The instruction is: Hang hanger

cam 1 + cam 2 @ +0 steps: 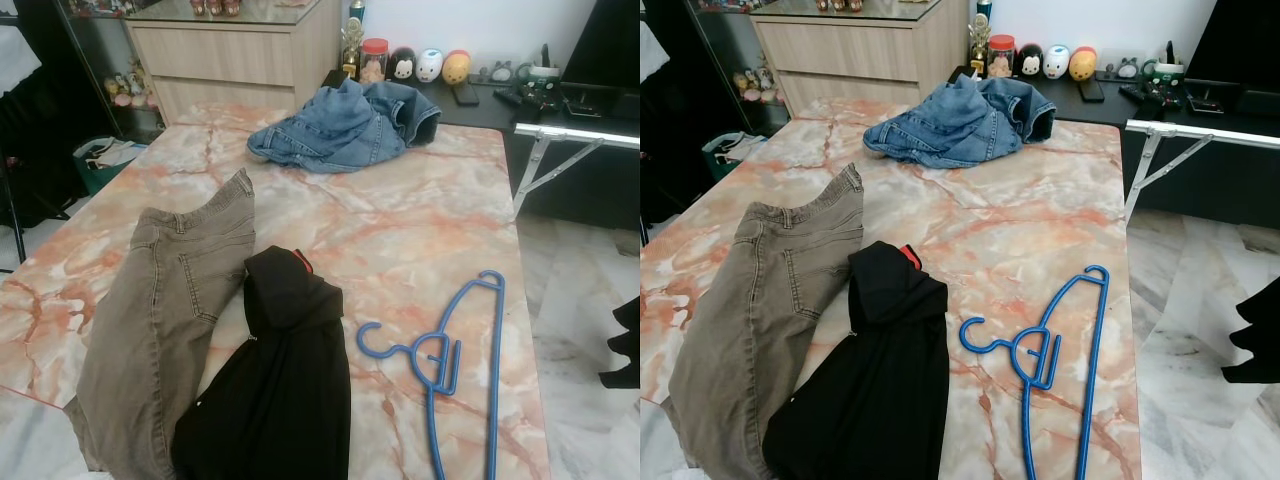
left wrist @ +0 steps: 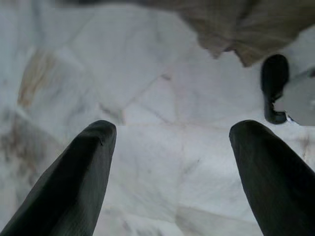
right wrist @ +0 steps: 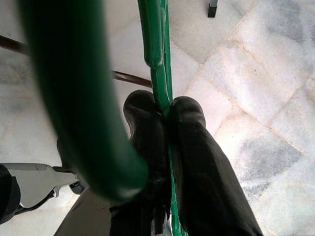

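Marble-topped desk point(image 1: 420, 230) over pale tiled floor; low black shelf and wood drawers behind; on the desk a pair of blue jeans at the far end, grey-brown trousers point(image 1: 160, 320) and a black top point(image 1: 275, 390) near the front left, touching; blue hanger point(image 1: 450, 360) flat at the front right, just beside the black top, hook toward it.

Right gripper point(image 3: 165, 123) fingers pinched tight on a thin bar of a green hanger point(image 3: 74, 98), its thick curved part close to the lens, floor below; so the task's thing is already in hand, off the desk. Left gripper point(image 2: 172, 142) fingers spread wide, holding nothing, pointing at the floor; a trouser edge hangs above.

Step in hand, as a judgement: carry the green hanger to a rail; none identifiable in these views. Keep the pinch firm, hook leading and upright, lower it over the rail before letting go; thin bar could swivel in the fingers.

Containers: clear jar with red lid point(image 1: 373, 60) on the shelf, contents too small to tell.
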`<state>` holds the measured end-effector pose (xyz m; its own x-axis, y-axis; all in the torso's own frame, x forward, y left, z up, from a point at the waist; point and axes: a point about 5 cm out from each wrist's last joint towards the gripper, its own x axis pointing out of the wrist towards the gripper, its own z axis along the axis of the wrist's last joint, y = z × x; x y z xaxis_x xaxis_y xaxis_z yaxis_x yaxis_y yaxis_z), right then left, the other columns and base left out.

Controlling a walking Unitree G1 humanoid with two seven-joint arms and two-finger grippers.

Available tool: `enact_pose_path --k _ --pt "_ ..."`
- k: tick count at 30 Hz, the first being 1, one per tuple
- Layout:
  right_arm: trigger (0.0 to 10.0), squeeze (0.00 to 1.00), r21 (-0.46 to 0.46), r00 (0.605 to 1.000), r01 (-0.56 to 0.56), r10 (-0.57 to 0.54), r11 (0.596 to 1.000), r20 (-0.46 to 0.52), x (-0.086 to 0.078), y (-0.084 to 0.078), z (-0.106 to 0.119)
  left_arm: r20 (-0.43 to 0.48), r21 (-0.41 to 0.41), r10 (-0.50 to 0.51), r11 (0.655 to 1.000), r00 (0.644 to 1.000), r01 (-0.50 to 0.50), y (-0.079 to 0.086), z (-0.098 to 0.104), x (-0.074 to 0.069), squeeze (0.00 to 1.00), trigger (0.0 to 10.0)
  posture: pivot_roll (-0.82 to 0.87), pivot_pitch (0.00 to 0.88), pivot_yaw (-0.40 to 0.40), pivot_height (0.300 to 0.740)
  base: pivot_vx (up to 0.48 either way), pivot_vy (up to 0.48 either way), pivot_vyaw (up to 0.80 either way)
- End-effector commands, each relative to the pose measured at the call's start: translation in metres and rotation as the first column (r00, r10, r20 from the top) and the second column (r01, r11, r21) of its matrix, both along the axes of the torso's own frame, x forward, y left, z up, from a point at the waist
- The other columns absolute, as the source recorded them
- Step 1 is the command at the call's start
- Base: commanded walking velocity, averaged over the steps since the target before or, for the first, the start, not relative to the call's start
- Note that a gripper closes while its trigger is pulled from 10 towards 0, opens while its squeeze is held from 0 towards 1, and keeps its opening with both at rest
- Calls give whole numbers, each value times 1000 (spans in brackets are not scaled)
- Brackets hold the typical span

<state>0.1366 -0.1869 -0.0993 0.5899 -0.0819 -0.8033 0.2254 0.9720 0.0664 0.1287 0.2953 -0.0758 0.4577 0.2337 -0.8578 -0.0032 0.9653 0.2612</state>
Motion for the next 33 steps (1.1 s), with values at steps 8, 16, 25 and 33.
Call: enact_pose_path --k 8,16,25,33 --pt "10000 0 3 1000 8 -8 1000 8 4 -2 2 51 -64 -120 990 991 124 -28 -2 22 0 10000 44 34 24 740 0 0 0" --pt "10000 0 3 1000 9 -9 1000 1 1 -4 1 102 -125 -67 989 993 80 -38 -1 33 0 10000 25 29 25 740 0 0 0" --pt "10000 0 -2 1000 1 -1 1000 -9 -3 -7 0 96 -141 -49 988 994 62 -41 -3 29 0 10000 24 18 21 740 0 0 0" --pt "10000 0 1 1000 -5 5 1000 -14 -5 -5 -1 77 -136 -46 989 996 57 -39 -6 23 0 10000 25 9 23 740 0 0 0"
